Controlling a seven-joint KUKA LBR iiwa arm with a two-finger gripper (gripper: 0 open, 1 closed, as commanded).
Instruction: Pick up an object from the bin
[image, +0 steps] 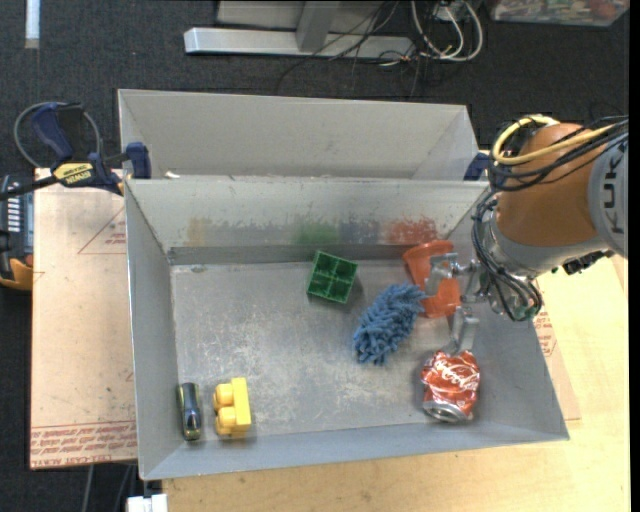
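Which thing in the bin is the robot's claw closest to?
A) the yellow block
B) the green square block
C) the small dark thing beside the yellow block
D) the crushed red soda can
D: the gripper sits right by the crushed red soda can at the right side of the bin, while the yellow block lies far to the left.

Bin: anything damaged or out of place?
The red soda can in the front right corner is crumpled out of shape, right by the end effector. Nothing else in the bin looks off.
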